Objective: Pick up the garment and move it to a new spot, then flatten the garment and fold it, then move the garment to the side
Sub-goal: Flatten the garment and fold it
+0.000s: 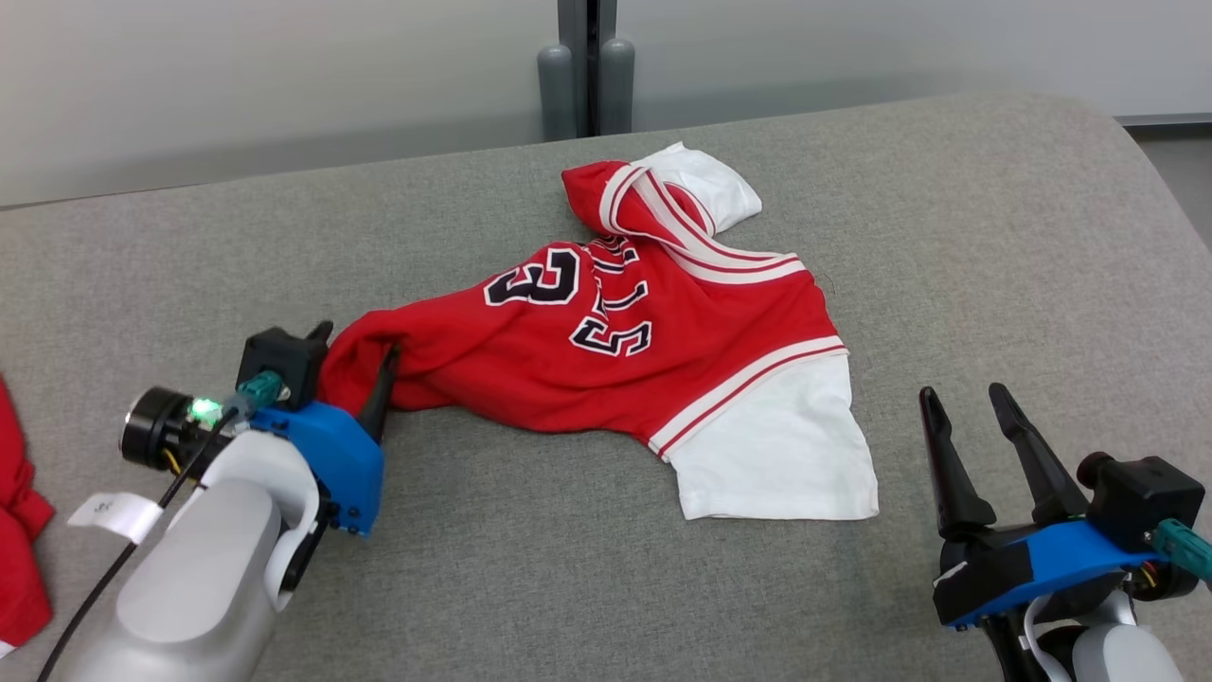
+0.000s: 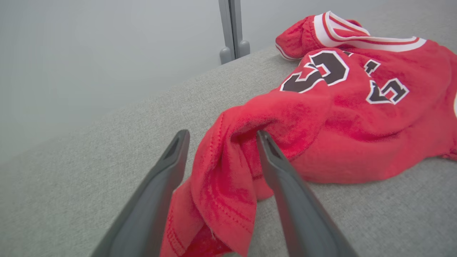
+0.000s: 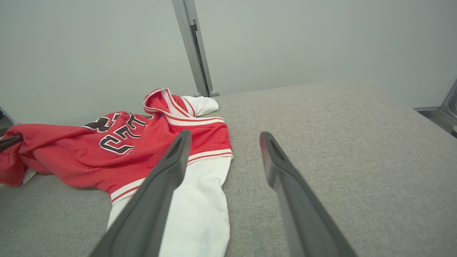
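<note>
The garment [image 1: 663,360] is a red jersey with white sleeves and black numbers, lying crumpled on the grey padded surface [image 1: 994,237]. Its left end is bunched into a red fold. My left gripper [image 1: 356,343] stands at that fold with its jaws spread wide. In the left wrist view the red cloth of the garment [image 2: 228,178] hangs loosely between the fingers [image 2: 167,167] and brushes the right one. My right gripper [image 1: 964,393] is open and holds nothing, just right of the near white sleeve [image 1: 786,464]. The right wrist view shows the garment [image 3: 107,150] to the left of the right gripper [image 3: 223,137].
Another red cloth [image 1: 19,530] lies at the left edge of the head view. A grey post [image 1: 587,66] stands behind the far edge of the surface. The surface curves down at the right, where floor [image 1: 1184,170] shows. Bare grey padding stretches to the garment's right.
</note>
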